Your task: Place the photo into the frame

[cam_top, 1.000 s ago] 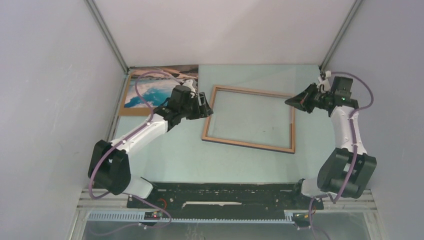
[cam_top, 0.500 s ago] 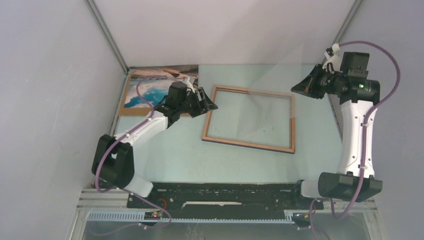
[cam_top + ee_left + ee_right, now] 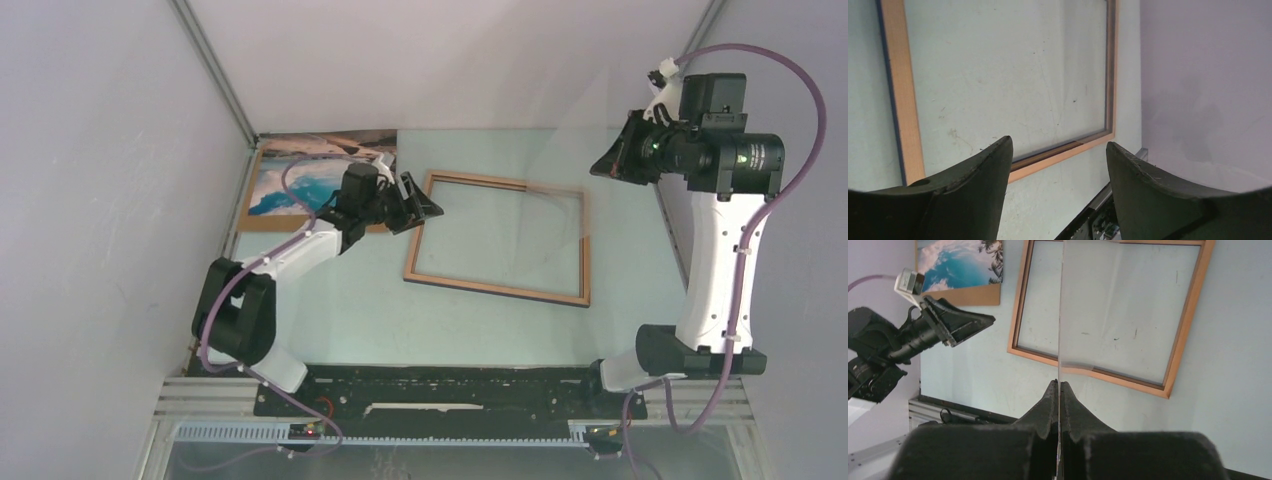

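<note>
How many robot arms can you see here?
2. The left arm stretches over the table's left side, fingers open beside the frame. The right arm stands raised on the right, its fingers pinching a clear sheet.

A pale green tabletop is lying under soft, even light, showing small scuffs and dark specks. Plain whitish walls are closing it in at the back, left and right, with aluminium struts rising at the two far corners. A black mounting rail and a slotted grey cable duct are running along the near edge.
</note>
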`<state>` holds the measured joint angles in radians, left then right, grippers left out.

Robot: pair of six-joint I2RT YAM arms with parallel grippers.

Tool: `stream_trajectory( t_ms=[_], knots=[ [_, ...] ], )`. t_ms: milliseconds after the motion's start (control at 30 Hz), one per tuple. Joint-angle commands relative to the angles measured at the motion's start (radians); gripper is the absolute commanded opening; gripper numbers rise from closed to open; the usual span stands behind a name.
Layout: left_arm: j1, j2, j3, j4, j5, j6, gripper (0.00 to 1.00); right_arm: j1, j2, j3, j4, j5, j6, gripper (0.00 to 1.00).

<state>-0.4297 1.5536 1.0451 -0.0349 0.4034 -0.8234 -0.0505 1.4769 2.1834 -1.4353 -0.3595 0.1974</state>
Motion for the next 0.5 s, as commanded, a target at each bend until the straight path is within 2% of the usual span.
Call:
stream_trajectory(
  t_ms=[0,267,333,467],
  knots=[
    [-0.001,0.037,0.006,0.150,0.086,-0.060,0.74,0.042,-0.004,0.087,-0.050,0.023,-0.028,0.00],
    [0.018,0.100,-0.042,0.443,0.178,-0.142,0.75,0.126,-0.018,0.127,-0.027,-0.066,-0.028,0.00],
    [0.022,0.075,-0.085,0.528,0.174,-0.148,0.74,0.138,-0.022,0.123,-0.023,-0.078,-0.030,0.00],
    [0.022,-0.014,-0.161,0.569,0.122,-0.150,0.74,0.159,-0.024,0.101,0.012,-0.109,-0.029,0.00]
  ],
)
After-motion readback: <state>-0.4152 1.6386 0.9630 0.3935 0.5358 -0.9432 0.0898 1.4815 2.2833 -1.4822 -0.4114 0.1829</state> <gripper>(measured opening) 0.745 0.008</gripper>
